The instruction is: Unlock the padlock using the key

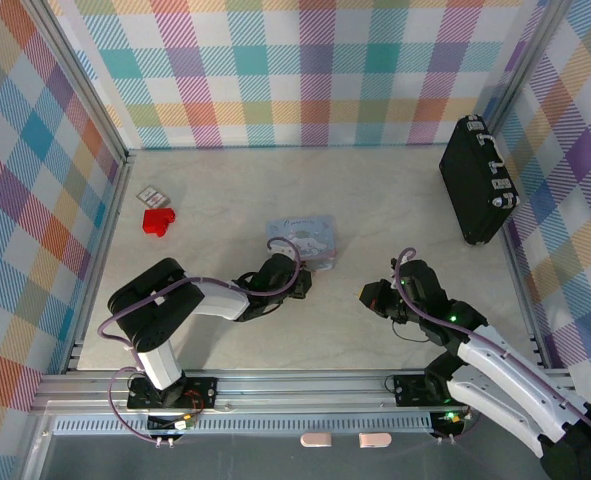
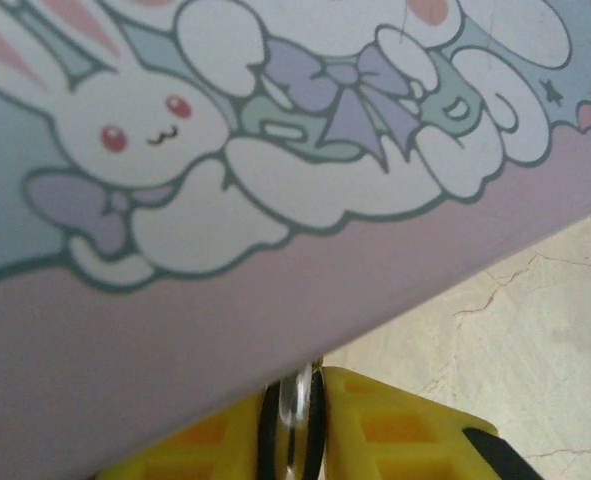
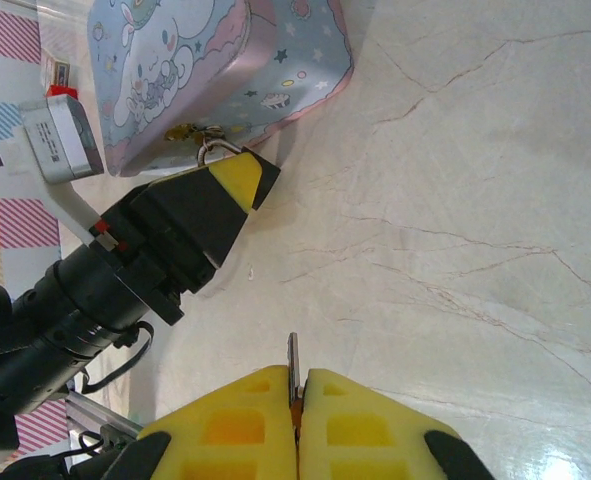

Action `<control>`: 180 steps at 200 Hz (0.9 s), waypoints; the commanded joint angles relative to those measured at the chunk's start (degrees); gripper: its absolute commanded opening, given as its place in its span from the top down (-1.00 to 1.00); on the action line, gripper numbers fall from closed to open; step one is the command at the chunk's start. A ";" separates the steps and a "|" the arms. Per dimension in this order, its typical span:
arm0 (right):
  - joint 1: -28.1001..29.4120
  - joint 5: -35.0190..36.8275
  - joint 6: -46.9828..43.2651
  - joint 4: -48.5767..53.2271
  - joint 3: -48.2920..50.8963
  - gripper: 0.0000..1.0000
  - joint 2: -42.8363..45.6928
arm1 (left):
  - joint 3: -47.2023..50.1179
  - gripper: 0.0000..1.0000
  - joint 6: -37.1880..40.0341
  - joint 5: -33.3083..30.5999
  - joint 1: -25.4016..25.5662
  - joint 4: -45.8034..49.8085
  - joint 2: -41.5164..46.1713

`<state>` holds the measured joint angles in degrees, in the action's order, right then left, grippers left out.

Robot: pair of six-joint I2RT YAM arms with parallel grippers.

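Observation:
In the left wrist view my left gripper [image 2: 295, 388] is closing on the padlock's thin silvery shackle loop [image 2: 297, 400], right against the side of the pale blue bunny tin [image 2: 275, 150]. The gold body of the padlock is outside the yellow fingers. From the right wrist view, the shackle [image 3: 215, 151] pokes out of the left gripper [image 3: 237, 172] at the tin's [image 3: 215, 70] lower edge. My right gripper [image 3: 300, 378] is shut on the key [image 3: 293, 352], whose thin blade sticks out toward the left gripper, well apart from it. From above, the left gripper [image 1: 293, 278] and right gripper [image 1: 370, 295] face each other.
A red block [image 1: 157, 220] and a small flat card [image 1: 151, 194] lie at the far left. A black case [image 1: 478, 180] stands against the right wall. Bare marble table [image 1: 375, 200] lies between the grippers and behind the tin [image 1: 300, 240].

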<state>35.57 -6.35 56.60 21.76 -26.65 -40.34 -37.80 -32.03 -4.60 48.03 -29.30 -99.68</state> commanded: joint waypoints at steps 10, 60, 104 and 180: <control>-0.07 -1.20 0.95 -3.08 0.62 1.00 -0.85 | -1.60 0.67 -1.64 -0.81 0.57 5.54 2.35; -0.11 -3.82 5.67 -9.48 4.03 1.00 -4.31 | -10.50 0.79 -5.77 -0.85 0.28 23.52 2.33; -2.35 -7.05 10.56 -18.85 6.85 1.00 -7.68 | -13.52 0.79 -13.34 4.98 -1.69 26.43 1.17; -4.36 -9.65 17.38 -34.69 10.81 1.00 -15.30 | -15.53 0.82 -23.69 12.88 -3.74 26.43 -0.37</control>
<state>31.77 -14.61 70.65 -4.89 -16.78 -54.30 -52.42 -51.03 4.89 45.04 -2.72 -99.77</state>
